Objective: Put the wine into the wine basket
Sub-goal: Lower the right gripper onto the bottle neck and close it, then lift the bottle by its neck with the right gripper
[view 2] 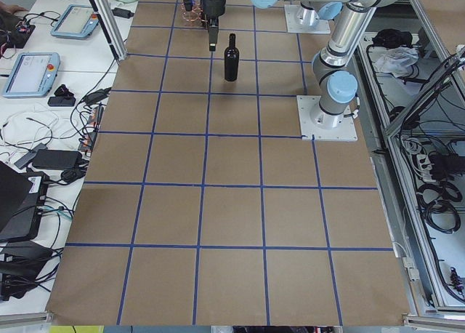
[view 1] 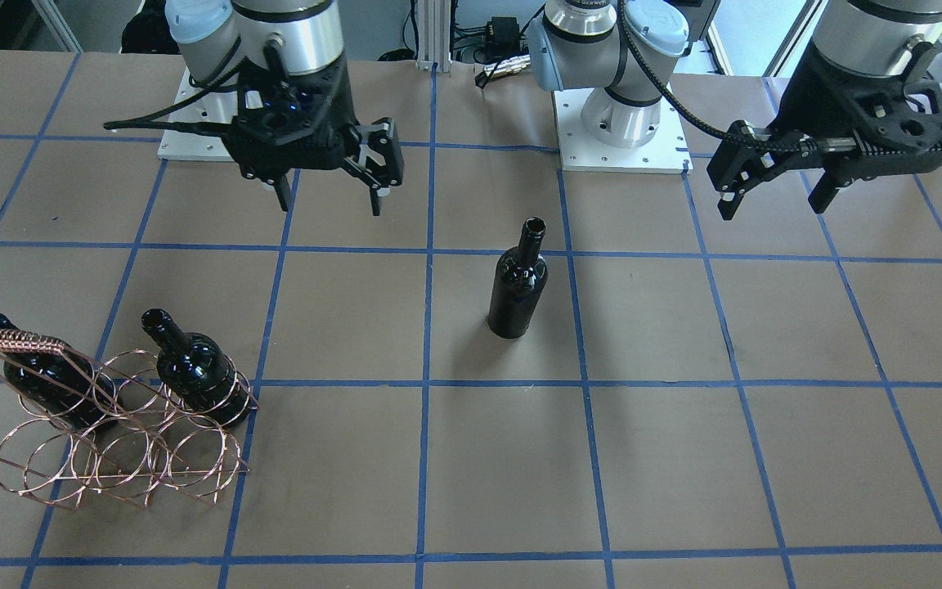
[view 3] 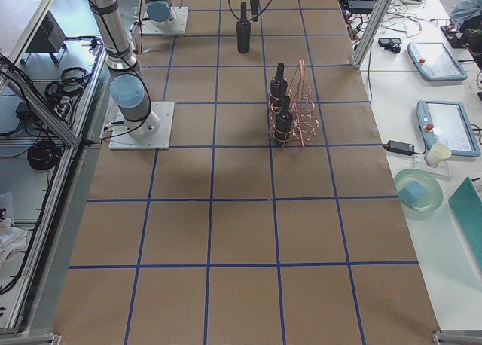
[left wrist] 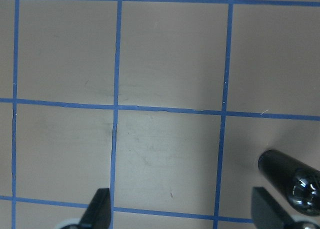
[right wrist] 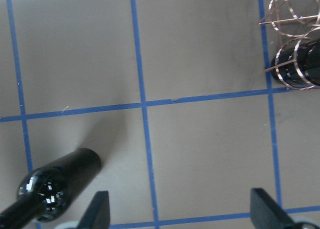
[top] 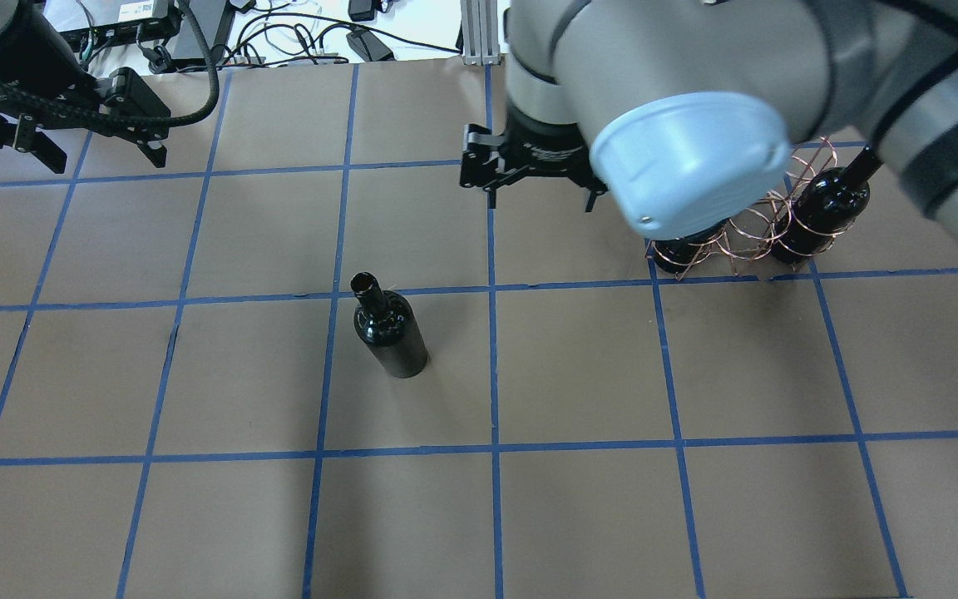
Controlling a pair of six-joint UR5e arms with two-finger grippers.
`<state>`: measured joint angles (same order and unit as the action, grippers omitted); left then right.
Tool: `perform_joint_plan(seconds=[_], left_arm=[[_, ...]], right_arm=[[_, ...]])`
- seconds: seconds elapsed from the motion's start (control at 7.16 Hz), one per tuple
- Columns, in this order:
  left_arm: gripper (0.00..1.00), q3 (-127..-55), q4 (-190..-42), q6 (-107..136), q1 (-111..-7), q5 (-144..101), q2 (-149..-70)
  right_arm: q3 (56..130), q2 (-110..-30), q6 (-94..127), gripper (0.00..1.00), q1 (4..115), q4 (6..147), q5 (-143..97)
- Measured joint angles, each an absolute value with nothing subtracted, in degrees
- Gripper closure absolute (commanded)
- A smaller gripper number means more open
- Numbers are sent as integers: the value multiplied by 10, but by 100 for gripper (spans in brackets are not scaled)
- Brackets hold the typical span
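While the wine basket (view 1: 21, 338) holds two bottles (view 1: 197, 372) (view 1: 39, 378), a third bottle (view 1: 518, 296) stands apart

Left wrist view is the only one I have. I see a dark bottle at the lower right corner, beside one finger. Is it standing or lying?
Observer: It is standing. The bottle is upright near the middle of the table, and nothing touches it.
Operator: Where is the rack? I do not see it.
Observer: The rack is on the right arm's side of the table, well apart from that bottle.
Operator: Is the rack empty?
Observer: No. A second bottle leans in one end of it and a third bottle in the other end, with an empty ring between them.
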<state>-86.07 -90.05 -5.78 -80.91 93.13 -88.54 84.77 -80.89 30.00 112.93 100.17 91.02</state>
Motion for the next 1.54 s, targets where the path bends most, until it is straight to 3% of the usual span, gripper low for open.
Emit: perform_joint_plan(seconds=[0.7,0.84,1.26,1.54], left_arm=[[0,-865,-901,-80,-808,922,-880],[0,-866,-901,-81,-808,922,-880],[0,-880,-901,-81,-808,919,-878],[0,-883,-901,-82,-808,919,-876]], right_arm=[[787,-716,490,1,1237,1039,911],[786,-705,487,33,1242,1042,910],[790,-686,483,34,1247,1044,905],[792,-677,482,55,1247,1053,905]])
